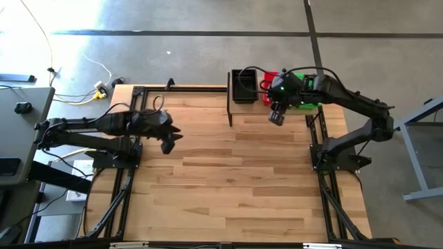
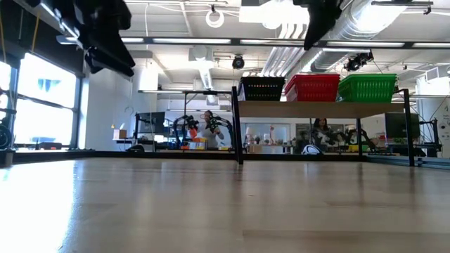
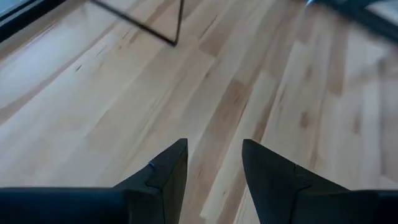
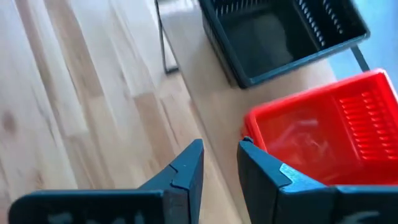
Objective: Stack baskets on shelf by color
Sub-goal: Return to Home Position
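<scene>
A black basket [image 2: 262, 88], a red basket [image 2: 311, 87] and a green basket [image 2: 367, 87] stand side by side on the shelf [image 2: 323, 109] at the table's far edge. Whether each is one basket or a stack, I cannot tell. In the high view the black basket [image 1: 244, 84] shows fully, while my right arm covers most of the red and green ones. My right gripper [image 1: 277, 119] hovers open and empty above the shelf's near edge. Its wrist view shows its fingertips [image 4: 221, 155] near the red basket [image 4: 329, 130] and the black basket [image 4: 280, 37]. My left gripper [image 1: 168, 144] hangs open over the table's left part [image 3: 214, 155].
The shelf's black posts [image 2: 238, 126] stand on the tabletop [image 1: 228, 180], and one post [image 3: 178, 25] shows in the left wrist view. Black frame rails run along the table's left and right sides. People and equipment show in the room beyond the table.
</scene>
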Controlling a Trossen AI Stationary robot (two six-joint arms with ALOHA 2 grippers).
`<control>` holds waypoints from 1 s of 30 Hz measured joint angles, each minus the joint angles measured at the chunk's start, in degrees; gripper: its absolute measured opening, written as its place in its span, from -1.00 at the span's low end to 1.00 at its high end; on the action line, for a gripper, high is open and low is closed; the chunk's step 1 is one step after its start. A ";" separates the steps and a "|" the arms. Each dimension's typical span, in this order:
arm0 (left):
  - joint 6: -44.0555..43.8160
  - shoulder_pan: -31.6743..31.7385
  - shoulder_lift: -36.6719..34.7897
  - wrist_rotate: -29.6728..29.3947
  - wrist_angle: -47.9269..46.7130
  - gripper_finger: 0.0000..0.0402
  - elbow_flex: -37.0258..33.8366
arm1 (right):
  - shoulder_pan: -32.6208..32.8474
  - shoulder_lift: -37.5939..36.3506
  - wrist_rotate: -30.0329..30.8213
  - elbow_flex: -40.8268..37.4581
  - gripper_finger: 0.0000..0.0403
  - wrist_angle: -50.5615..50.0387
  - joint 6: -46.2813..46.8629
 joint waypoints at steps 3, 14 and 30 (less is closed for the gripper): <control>-0.30 -1.09 -5.32 0.58 6.01 -0.29 -5.52 | 1.09 0.00 -0.01 -0.02 -0.59 4.46 3.91; 0.06 -5.98 -24.37 0.58 15.15 -0.29 -20.89 | 5.68 0.00 0.19 -0.02 -0.59 23.03 13.28; 4.01 -7.59 -46.82 0.44 22.49 -0.29 -33.62 | 9.94 -3.67 0.81 -0.07 -0.59 28.63 19.42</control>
